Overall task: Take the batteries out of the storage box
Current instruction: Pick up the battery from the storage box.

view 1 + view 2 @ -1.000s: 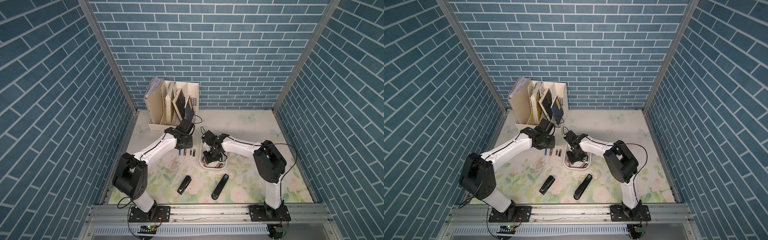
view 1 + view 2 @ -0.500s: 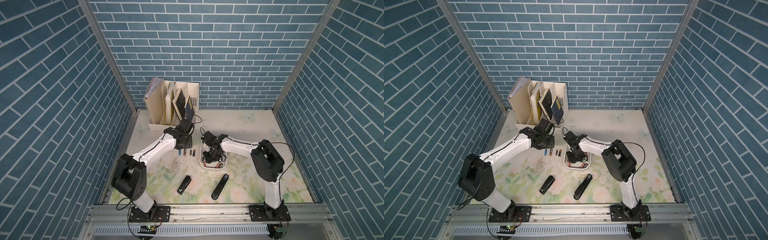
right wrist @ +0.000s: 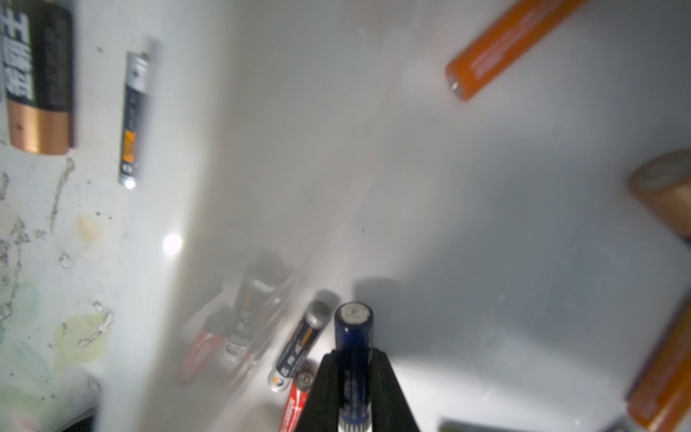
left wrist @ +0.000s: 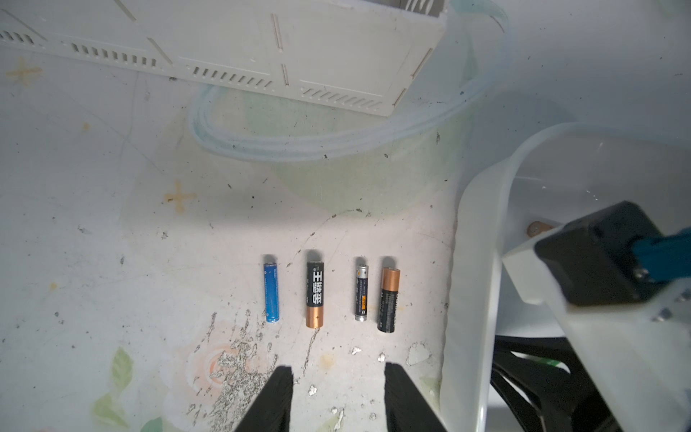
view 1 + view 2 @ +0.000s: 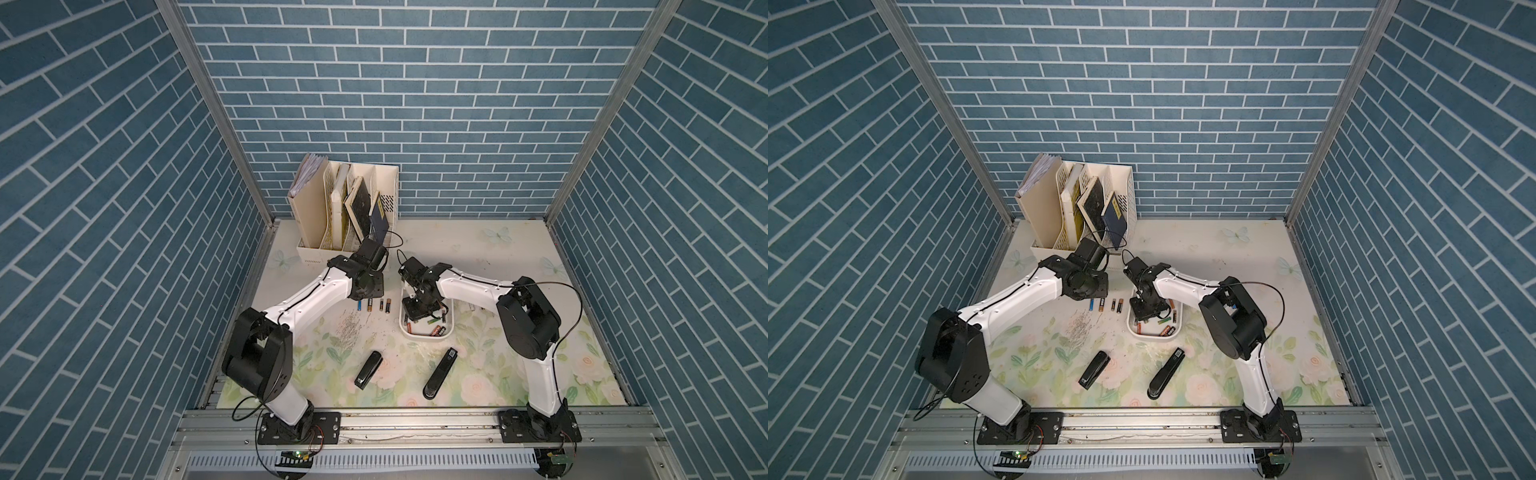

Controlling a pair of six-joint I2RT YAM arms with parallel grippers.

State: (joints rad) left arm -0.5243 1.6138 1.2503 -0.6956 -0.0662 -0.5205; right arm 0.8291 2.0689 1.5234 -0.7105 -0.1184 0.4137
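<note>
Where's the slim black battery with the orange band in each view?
Top view: slim battery, third of the four on the table, counting toward the box.
Top view: same spot.
Left wrist: third in that row, near the box rim.
Right wrist: on the table, just outside the box wall.
Shared landmark: the box.

Left gripper (image 4: 338, 368) parted, right gripper (image 3: 353, 359) clamped.

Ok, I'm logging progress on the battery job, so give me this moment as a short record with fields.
right gripper: shut on a dark blue battery, within the storage box
left gripper: open, empty, above the table
out of box: four batteries in a row beside the box
in box: several more batteries, count unclear
elsewhere: two staplers, file organizer
</note>
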